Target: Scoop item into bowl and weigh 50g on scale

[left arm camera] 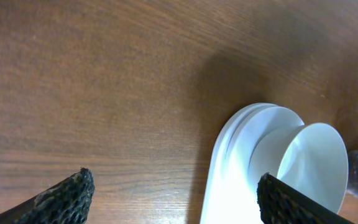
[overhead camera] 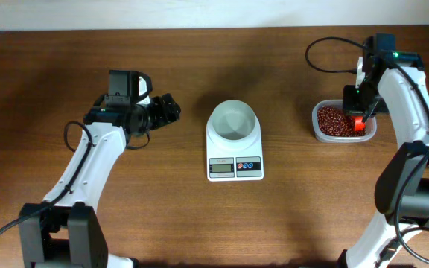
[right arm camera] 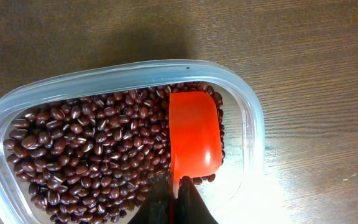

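At nine o'clock of the scale point(overhead camera: 234, 152), our left tool point(overhead camera: 171, 109) hangs over bare table point(overhead camera: 88, 52) with its jaws wide apart and nothing in them, clear of everything, and we would leave it there, since any touch on the platform would spoil the reading. The bowl point(overhead camera: 233, 121) sits on the scale's platform toward twelve o'clock and looks empty; the display is at six o'clock and too small to read. At three o'clock of the scale stands the tub point(overhead camera: 324, 134), where the beans point(right arm camera: 92, 155) lie in a loose layer. Our right tool point(right arm camera: 180, 202) is clamped tight on the handle of the red scoop point(right arm camera: 194, 134), whose cup rests at the tub's three o'clock end and appears to have no beans in it. To scoop well, we judge that we should tip the cup's lip down and push it toward nine o'clock, where the beans seem deepest, then roll it level before lifting. We should raise it straight above the rim, so the tub neither shifts nor snags, and carry it flat to the bowl. Pouring gently at the bowl's middle keeps beans off the platform, and as the target nears we should take smaller scoops.
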Tool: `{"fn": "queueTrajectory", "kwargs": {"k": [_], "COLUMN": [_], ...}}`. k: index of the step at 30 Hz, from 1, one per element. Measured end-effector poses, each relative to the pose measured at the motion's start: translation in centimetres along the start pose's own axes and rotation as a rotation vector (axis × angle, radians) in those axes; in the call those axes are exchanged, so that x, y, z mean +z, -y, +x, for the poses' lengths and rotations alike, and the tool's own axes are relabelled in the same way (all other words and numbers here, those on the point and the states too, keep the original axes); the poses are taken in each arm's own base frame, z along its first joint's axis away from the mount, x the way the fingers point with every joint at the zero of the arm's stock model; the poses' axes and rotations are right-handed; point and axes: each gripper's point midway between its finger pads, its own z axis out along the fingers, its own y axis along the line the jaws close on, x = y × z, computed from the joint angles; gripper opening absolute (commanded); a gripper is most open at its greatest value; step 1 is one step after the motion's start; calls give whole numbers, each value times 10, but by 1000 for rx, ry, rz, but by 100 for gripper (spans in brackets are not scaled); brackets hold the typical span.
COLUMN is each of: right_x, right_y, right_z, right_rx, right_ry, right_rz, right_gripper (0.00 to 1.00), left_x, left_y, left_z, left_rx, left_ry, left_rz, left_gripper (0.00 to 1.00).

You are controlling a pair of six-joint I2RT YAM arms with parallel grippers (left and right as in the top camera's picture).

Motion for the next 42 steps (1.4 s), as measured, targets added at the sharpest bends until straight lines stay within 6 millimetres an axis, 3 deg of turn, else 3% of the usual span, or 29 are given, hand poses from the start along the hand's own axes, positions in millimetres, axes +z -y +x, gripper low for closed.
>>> {"fn": "queueTrajectory", "kwargs": {"k": [1,2,4,5,6,8,10,17,22,29,36,42], "right_x": [0,0,0,0,0,0,0,0,0,0,0,0], "right_y": [0,0,0,0,0,0,0,0,0,0,0,0], "right_z": [0,0,0,0,1,0,0,0,0,0,1,1], "right_rx": [0,0,1,0,1,0,-1,-2,-3,-2,-2,-3], "right_ry": [0,0,0,0,-3,-2,-1,-2,-2,-1,-2,-2], "right_rz": [0,0,0,0,0,0,0,0,0,0,0,0], "right_gripper": [8,8,16,24,27,45,99,99,99,99,99,99], "left_x": [0,1,0,-4,-11,-22,-25,-23,-18,-17,-1,26], "left_y": [1,3,12,17,27,50,67,112,143,173,179,143], "left_z": [-1,-1,9,16,18,15,23,65,102,138,151,170], "left_rx": [25,55,137,160,196,264,312,414,565,746,843,874], "left_ry": [4,6,-32,-67,-89,-91,-105,-191,-201,-135,-7,-129], "left_rz": [3,4,1,-5,-2,21,41,141,103,28,-54,-185], "left_gripper": [84,74,33,0,0,1,0,0,0,0,0,0]}}
